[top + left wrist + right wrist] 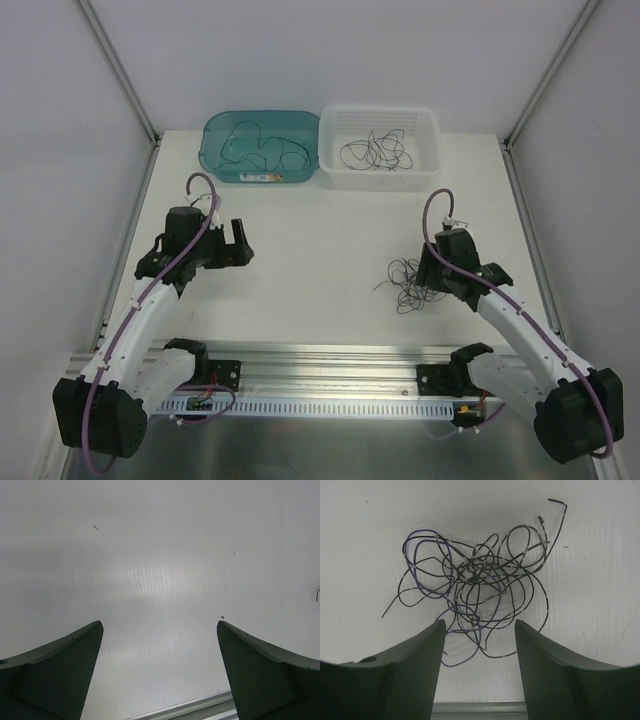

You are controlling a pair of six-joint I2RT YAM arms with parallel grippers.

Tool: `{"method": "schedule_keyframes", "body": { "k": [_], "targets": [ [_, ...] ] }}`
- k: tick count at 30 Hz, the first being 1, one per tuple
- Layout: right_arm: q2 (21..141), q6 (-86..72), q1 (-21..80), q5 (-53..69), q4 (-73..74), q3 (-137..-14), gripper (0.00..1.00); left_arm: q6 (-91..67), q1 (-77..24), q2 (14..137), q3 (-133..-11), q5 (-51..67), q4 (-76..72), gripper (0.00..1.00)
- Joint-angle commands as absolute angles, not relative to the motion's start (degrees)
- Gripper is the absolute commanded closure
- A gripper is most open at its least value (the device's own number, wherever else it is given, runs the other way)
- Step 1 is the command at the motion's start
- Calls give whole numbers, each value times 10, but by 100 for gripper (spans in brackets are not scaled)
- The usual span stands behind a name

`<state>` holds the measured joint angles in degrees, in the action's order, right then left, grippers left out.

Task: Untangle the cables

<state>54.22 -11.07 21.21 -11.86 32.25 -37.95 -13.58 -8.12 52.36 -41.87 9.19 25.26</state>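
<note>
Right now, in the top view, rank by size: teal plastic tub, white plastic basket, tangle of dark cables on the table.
White plastic basket and teal plastic tub: near alike, not ranked.
Loose tangle of dark cables: smallest.

Tangled cables (475, 580) in a heap on the tabletop (320, 250)!
Hair-thin wires, black with a purple one among them, curl and cross in one loose knot, ends straying outward. More loose strands lie in the teal tub (215, 172) and the white basket (380, 181).
</note>
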Motion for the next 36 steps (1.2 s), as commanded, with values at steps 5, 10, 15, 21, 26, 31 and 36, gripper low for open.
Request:
{"method": "schedule_keyframes", "body": {
  "k": [5,10,15,21,26,31,36],
  "targets": [
    [582,-162,210,-99,166,-323,42,-138,-126,532,-412,144,232,1],
    [657,-165,211,-125,121,-312,43,-172,-202,540,-417,133,227,1],
    [695,-159,214,-113,119,-330,72,-260,-278,539,-412,105,208,1],
    [683,-189,269,-83,100,-334,99,-372,-388,555,-412,38,146,1],
    [671,-246,344,-77,54,-318,99,-430,-447,618,-435,-31,105,3],
    [677,-272,410,-89,11,-319,99,-457,-494,694,-485,-61,84,6],
    [679,-296,429,-109,2,-310,99,-466,-531,789,-547,-91,65,14]
  ]
}}
